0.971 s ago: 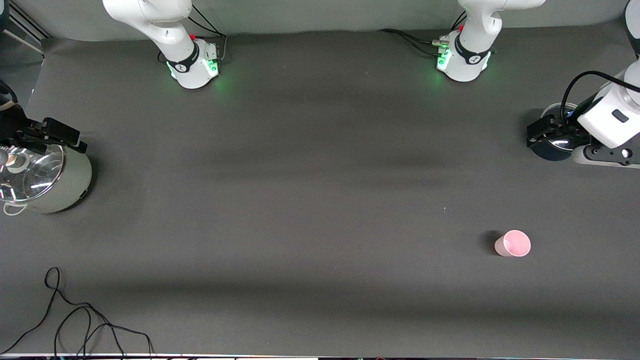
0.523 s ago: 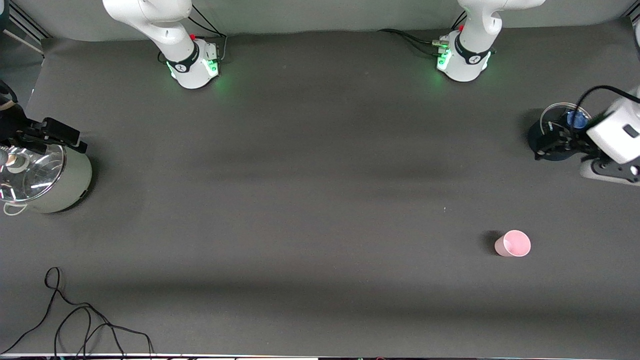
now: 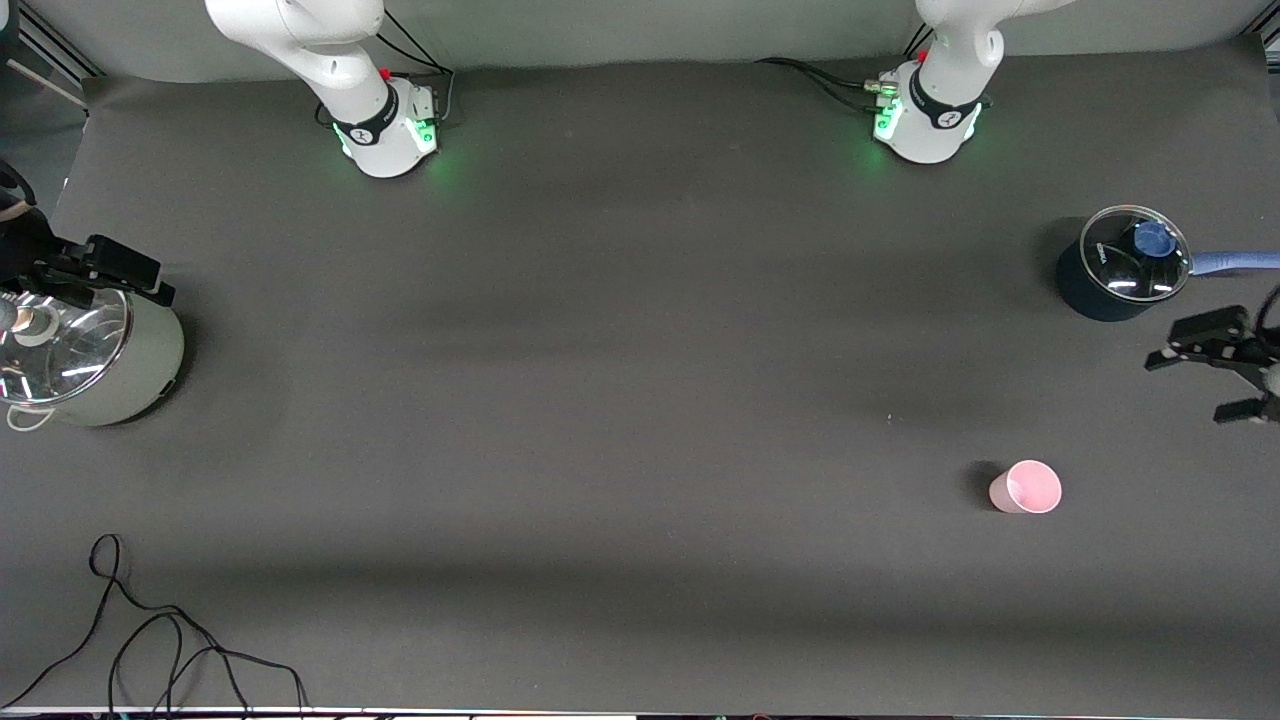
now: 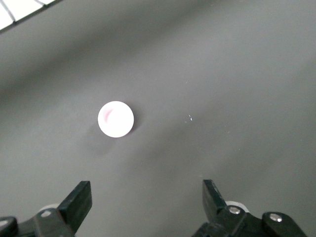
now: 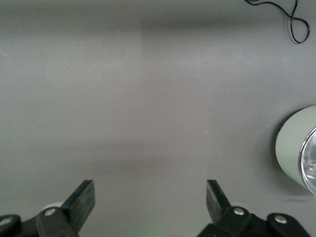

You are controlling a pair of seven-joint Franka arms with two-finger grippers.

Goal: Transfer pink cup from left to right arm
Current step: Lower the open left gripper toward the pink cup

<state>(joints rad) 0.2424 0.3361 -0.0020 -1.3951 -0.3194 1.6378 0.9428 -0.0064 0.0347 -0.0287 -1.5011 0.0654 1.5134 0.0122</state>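
Observation:
The pink cup [image 3: 1025,488] stands upright on the dark table, toward the left arm's end and nearer to the front camera than the dark-blue pot. It also shows in the left wrist view [image 4: 116,119], seen from above, ahead of the jaws. My left gripper [image 3: 1187,388] hangs open and empty over the table between the dark-blue pot and the cup; its jaws [image 4: 147,197] stand wide apart. My right gripper [image 3: 128,275] waits open and empty over the rim of the pale-green pot; in its wrist view [image 5: 148,197] nothing lies between the jaws.
A dark-blue pot [image 3: 1100,290] with a glass lid and a blue handle [image 3: 1235,262] stands at the left arm's end. A pale-green pot [image 3: 130,375] with a glass lid stands at the right arm's end [image 5: 294,148]. A black cable [image 3: 150,640] lies near the front edge.
My left gripper has moved off the dark-blue pot and toward the cup, so the pot's lid now shows whole. The cup and the right arm have not moved.

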